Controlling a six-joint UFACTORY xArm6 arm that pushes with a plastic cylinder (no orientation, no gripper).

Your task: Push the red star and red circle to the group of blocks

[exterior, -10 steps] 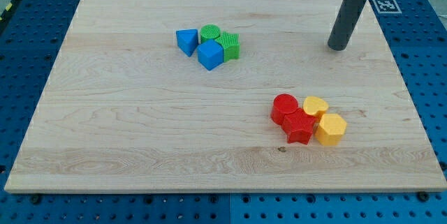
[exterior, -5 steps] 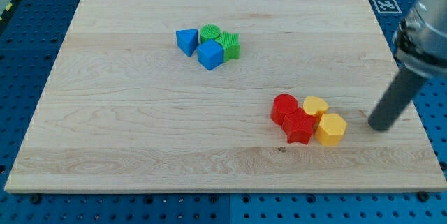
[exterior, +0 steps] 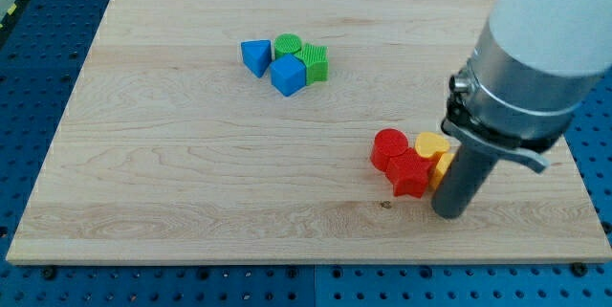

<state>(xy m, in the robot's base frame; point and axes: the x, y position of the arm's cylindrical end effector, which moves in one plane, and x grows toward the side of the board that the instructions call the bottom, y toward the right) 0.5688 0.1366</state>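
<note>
- Blue metal with rows of little holes lies all around a pale wooden worktop point(exterior: 191, 183), which fills most of the frame.
- Four blocks sit bunched together in the upper middle of the frame: a blue triangle point(exterior: 254, 56), a green circle point(exterior: 287, 45), a green block point(exterior: 315, 62) with ridges on top, and a blue block point(exterior: 288, 76) at the front. They touch or nearly touch. I think this is the group the red ones must join.
- Lower right of the frame holds the other bunch. The red circle point(exterior: 389, 147) is on its left side, and the red star point(exterior: 409, 173) sits just below and to the right of it, touching it.
- A yellow heart point(exterior: 431, 143) sits to the right of the red circle. Another yellow block point(exterior: 443, 164) peeks out beside the rod, mostly hidden, so I cannot tell its shape.
- My tip point(exterior: 450, 213) rests on the wood at the lower right of this bunch, just beside the red star and in front of the hidden yellow block.
- I think it stands there because the group is up and to the left, so a push from this side would send the reds that way. The yellow blocks could get dragged along too.
- This arm has no hand, only the rod, so nothing is being held or let go.
- No words or labels can be read anywhere.
</note>
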